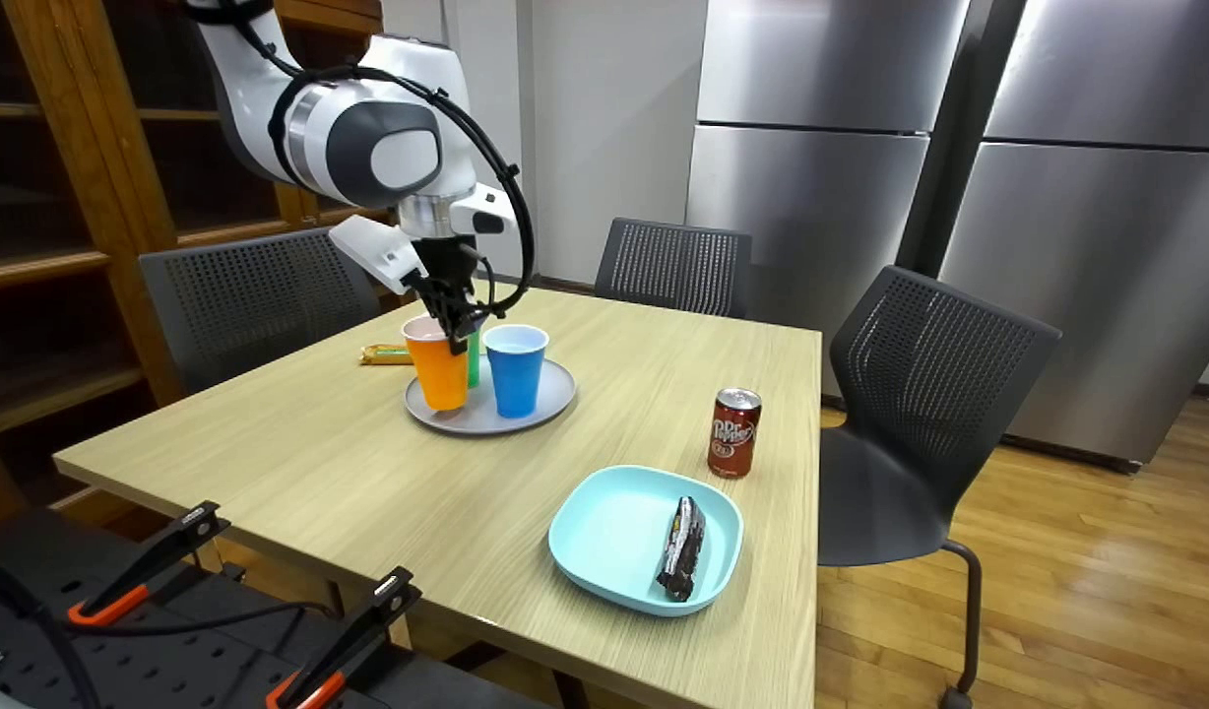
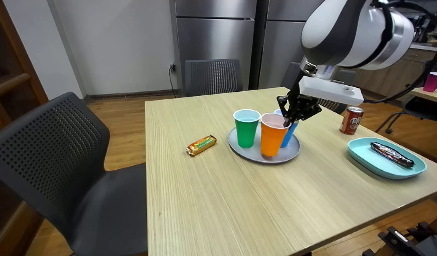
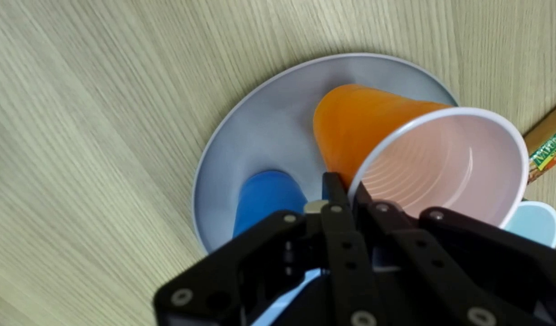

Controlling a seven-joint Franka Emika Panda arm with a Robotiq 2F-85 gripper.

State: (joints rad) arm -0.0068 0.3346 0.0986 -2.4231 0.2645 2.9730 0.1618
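Orange cup [image 2: 272,140], gripped, mouth-up, over gray plate [image 2: 253,152]

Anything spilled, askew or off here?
Nothing looks spilled or damaged. Mildly odd: the orange cup, pinched at its rim by the claw, seems to lean slightly beside the upright blue cup and green cup; whether its base touches the gray plate is unclear.

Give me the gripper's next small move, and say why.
Probably opening in place to release the cup: the gripper pinches the rim of the orange cup, and the blue cup and green cup stand close by on the gray plate, so sideways motion might bump them.
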